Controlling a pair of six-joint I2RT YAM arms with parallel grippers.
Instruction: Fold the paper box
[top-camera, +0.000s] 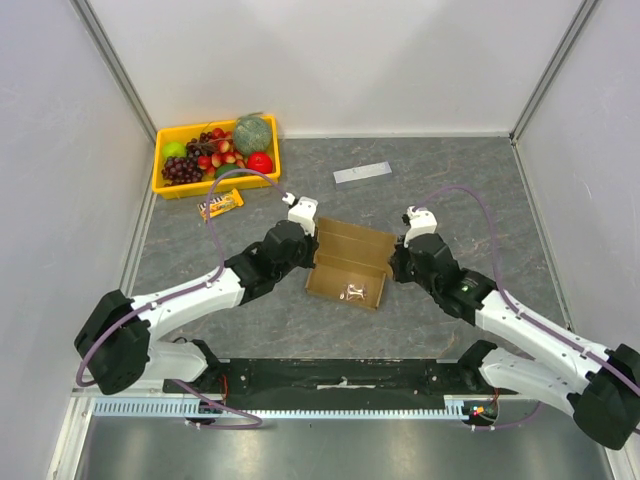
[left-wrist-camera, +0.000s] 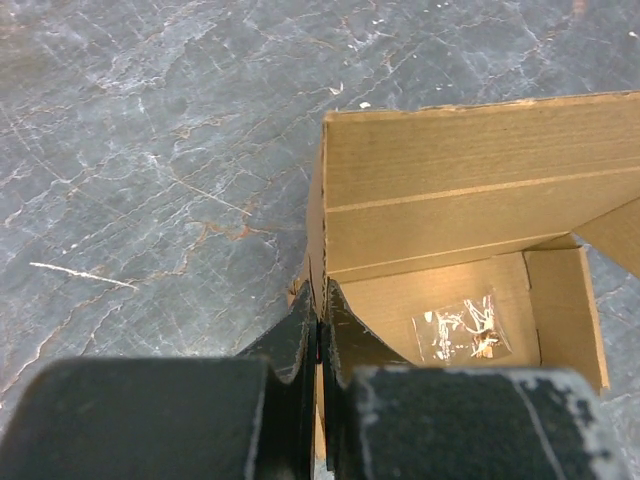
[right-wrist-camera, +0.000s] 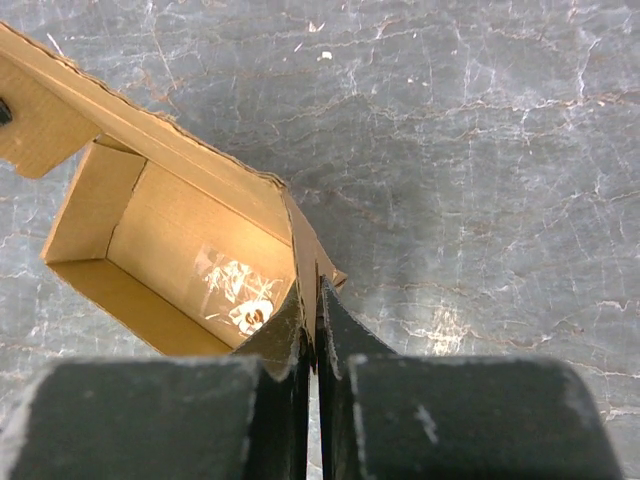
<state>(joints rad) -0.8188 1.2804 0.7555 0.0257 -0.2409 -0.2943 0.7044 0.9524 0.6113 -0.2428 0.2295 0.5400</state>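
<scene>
the paper box (top-camera: 348, 265) sits open-topped in the middle of the table (top-camera: 470, 190), the lid on its far long side held raised. the left gripper (left-wrist-camera: 321, 312) is pinched tight on the lid's left side flap, the right gripper (right-wrist-camera: 311, 305) on its right side flap. a small clear packet (left-wrist-camera: 463, 328) lies inside

Brown paper box (top-camera: 348, 266) half-folded, open-topped, mid-table
</scene>
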